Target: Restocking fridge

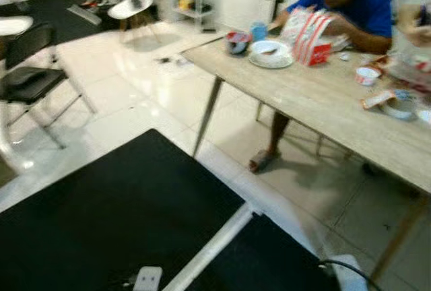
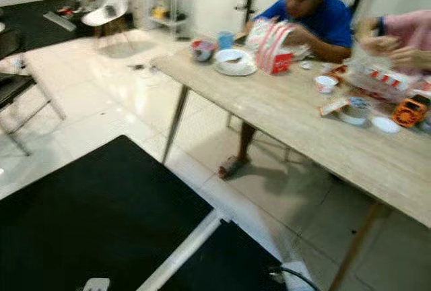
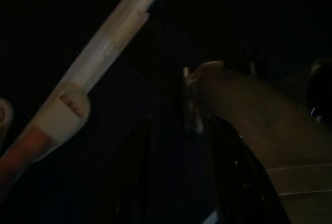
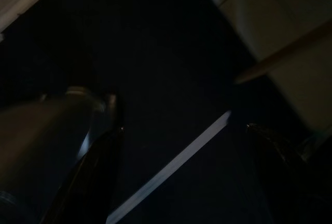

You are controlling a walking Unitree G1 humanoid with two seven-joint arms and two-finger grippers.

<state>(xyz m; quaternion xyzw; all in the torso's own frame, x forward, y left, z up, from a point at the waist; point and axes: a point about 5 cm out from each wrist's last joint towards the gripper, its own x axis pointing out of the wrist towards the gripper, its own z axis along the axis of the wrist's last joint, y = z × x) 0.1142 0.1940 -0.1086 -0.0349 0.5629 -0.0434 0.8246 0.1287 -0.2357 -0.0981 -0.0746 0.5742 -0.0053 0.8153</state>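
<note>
Person (image 1: 350, 1) at cluttered table (image 1: 316, 102)

Head cams look down at table (image 1: 316, 102); wrist cams dark, prob. floorward.

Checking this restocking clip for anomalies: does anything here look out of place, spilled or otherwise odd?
Nothing looks spilled or broken. The oddity is the setting: the head views show a cluttered table with a striped paper bag, a white bowl and cups, and a seated person, rather than a fridge. Both views are blurred.
</note>
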